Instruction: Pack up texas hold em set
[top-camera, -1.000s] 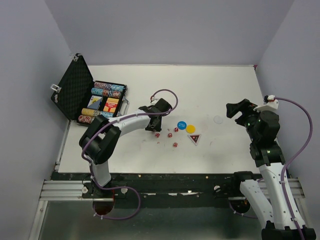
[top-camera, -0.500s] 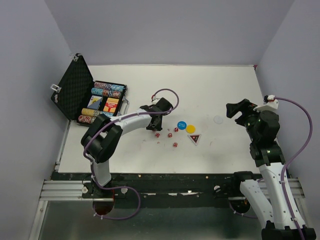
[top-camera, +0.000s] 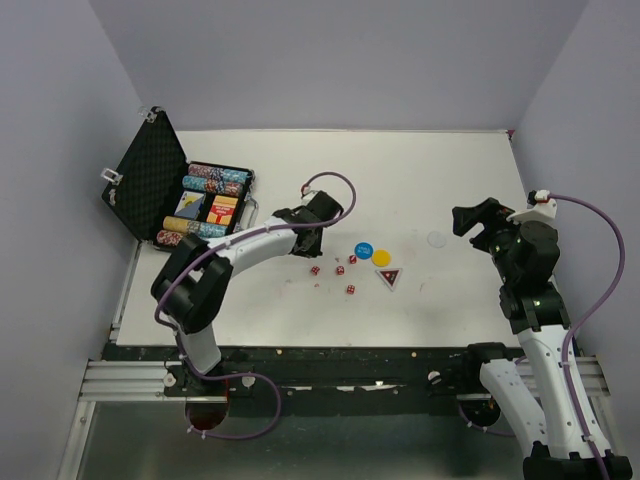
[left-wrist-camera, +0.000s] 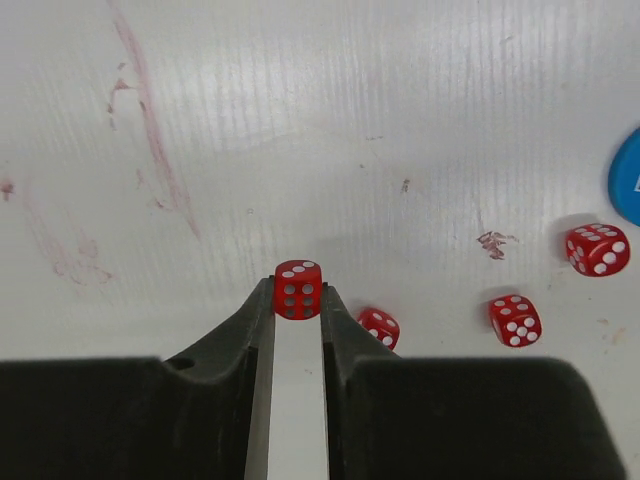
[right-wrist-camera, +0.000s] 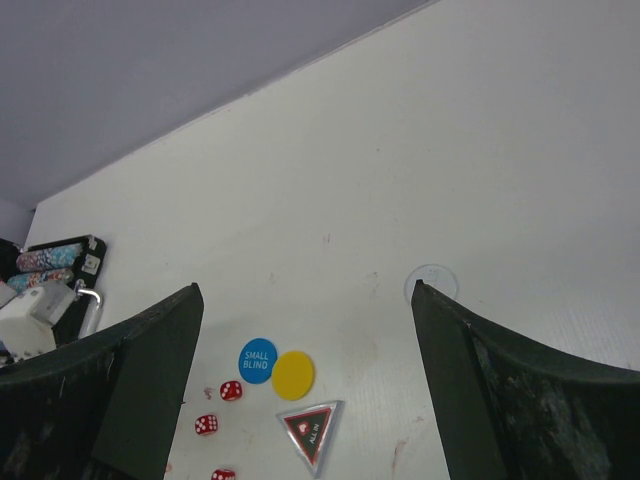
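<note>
While it lies open, the case (top-camera: 148, 188) holds multicoloured chips (top-camera: 215, 178).

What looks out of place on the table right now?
Nothing looks damaged, but pieces lie loose outside the open case: red dice, a blue disc with a yellow disc beside it, a triangular token, and a pale disc alone farther right. The left tool pinches one die. Pinkish smears mark the table.

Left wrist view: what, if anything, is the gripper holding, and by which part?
The left gripper holds a red die, pinched at its fingertips across two opposite side faces. The right gripper is open and holds nothing.
</note>
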